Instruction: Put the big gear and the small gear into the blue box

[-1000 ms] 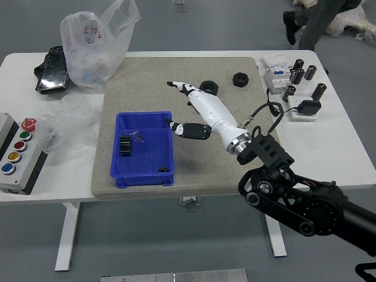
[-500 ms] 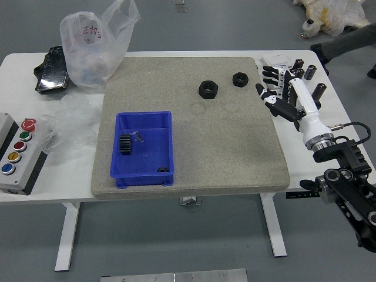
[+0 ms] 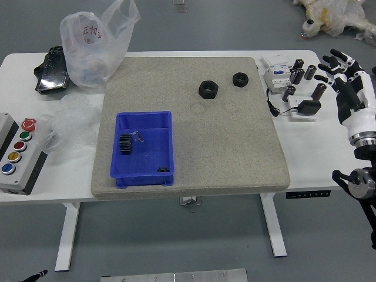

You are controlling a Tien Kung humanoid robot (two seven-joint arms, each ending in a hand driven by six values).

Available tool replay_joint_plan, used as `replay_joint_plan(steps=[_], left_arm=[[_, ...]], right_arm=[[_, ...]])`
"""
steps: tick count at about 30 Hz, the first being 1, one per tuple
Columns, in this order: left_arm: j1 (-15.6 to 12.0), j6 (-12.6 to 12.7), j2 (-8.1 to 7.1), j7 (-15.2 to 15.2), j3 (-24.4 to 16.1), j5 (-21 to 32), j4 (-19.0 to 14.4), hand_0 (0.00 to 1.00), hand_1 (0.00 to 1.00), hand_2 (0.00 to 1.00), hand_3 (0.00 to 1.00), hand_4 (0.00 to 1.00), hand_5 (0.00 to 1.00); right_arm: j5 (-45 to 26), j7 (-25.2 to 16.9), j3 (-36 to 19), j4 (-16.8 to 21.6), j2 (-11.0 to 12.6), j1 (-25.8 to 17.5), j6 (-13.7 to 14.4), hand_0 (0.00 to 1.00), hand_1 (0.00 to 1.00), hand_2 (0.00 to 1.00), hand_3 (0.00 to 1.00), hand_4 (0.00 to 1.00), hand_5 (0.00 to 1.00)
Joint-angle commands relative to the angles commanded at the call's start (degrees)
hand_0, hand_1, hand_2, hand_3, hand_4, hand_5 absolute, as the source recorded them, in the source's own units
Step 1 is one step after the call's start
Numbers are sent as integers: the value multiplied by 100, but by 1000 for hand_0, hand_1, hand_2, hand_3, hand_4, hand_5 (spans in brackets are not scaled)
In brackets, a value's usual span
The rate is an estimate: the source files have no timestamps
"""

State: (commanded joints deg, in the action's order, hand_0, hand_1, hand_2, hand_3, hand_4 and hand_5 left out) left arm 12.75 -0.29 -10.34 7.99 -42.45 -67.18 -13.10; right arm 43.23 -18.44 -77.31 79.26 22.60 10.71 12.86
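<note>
Inside the blue box (image 3: 171,141), a black ribbed gear (image 3: 125,144) stands on its side toward the left wall. A smaller black part (image 3: 163,169), perhaps the small gear, lies near the box's front right corner, and a little metallic piece (image 3: 138,136) beside the ribbed gear. My right hand (image 3: 338,73) is raised at the picture's right edge, well away from the box, with spread fingers and nothing held. Only a dark tip of my left hand (image 3: 36,276) shows at the bottom left corner, below the table.
Two black hex nuts (image 3: 208,89) lie on the beige mat (image 3: 235,147). Black cylinders (image 3: 310,72) and a cabled adapter (image 3: 309,107) stand at the right. A button panel (image 3: 19,154), plastic bags (image 3: 94,44) and a black package (image 3: 54,70) are at the left.
My right hand has swung from above the box's right side to the picture's right edge. The left hand's tip has appeared. A person's leg at the top right has left view.
</note>
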Motion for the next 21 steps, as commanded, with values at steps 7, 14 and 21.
replay_joint_plan(steps=[7, 14, 21], left_arm=[[26, 61, -16, -153, 1114, 995, -35, 776, 716, 704, 801, 836, 849], [-18, -2, 27, 20, 1476, 1156, -24, 760, 582, 611, 792, 808, 741], [-45, -15, 59, 84, 1476, 1157, -25, 757, 585, 602, 789, 803, 720]], right_arm=[[-15, -20, -531, 43, 8, -225, 14, 505, 528, 612, 660, 713, 367], [-28, -60, -813, 85, 26, -318, 16, 460, 435, 581, 656, 723, 384], [-41, -84, -854, 70, -11, -359, 7, 459, 432, 578, 655, 724, 385]])
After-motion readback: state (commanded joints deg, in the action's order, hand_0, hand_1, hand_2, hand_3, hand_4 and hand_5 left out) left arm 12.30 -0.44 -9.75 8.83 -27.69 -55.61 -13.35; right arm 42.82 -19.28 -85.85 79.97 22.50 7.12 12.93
